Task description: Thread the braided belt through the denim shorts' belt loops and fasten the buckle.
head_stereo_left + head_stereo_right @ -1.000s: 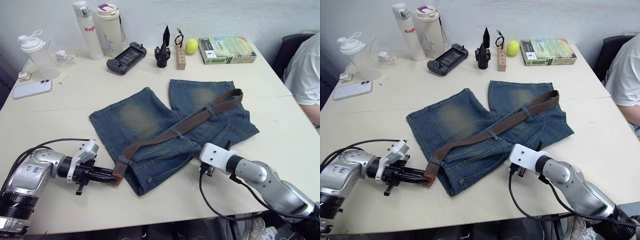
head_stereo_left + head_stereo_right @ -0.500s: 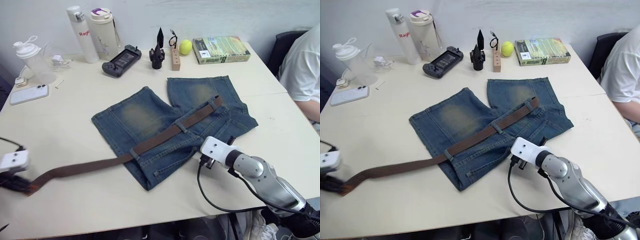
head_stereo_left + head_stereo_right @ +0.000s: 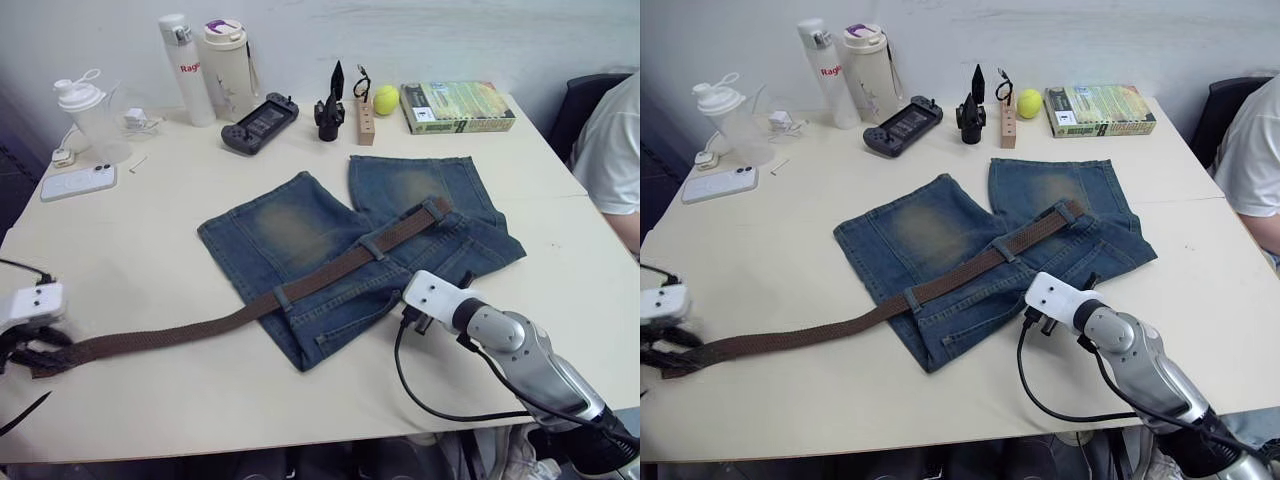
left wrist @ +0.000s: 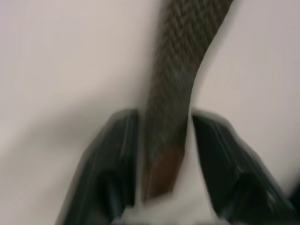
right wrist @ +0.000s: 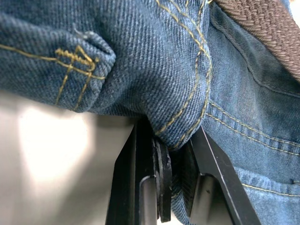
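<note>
Belt (image 3: 250,308): I see it run under three loops (image 3: 373,247) on the shorts (image 3: 330,240), then across the table (image 3: 150,240) toward my left.
Left gripper (image 4: 164,187): fingers opening around the belt's end.
Right gripper (image 5: 176,154): clamped on the shorts' edge.

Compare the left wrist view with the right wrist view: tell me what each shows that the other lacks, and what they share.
Left wrist view alone: the left gripper with a black finger on either side of the braided belt, whose smooth brown leather tip lies between them, over the pale table.

Right wrist view alone: the right gripper shut on a stitched fold of the denim shorts, with yellow seams running across the cloth.

Both: the brown woven belt, which in the right wrist view crosses one corner above the denim, and a patch of the pale table.
</note>
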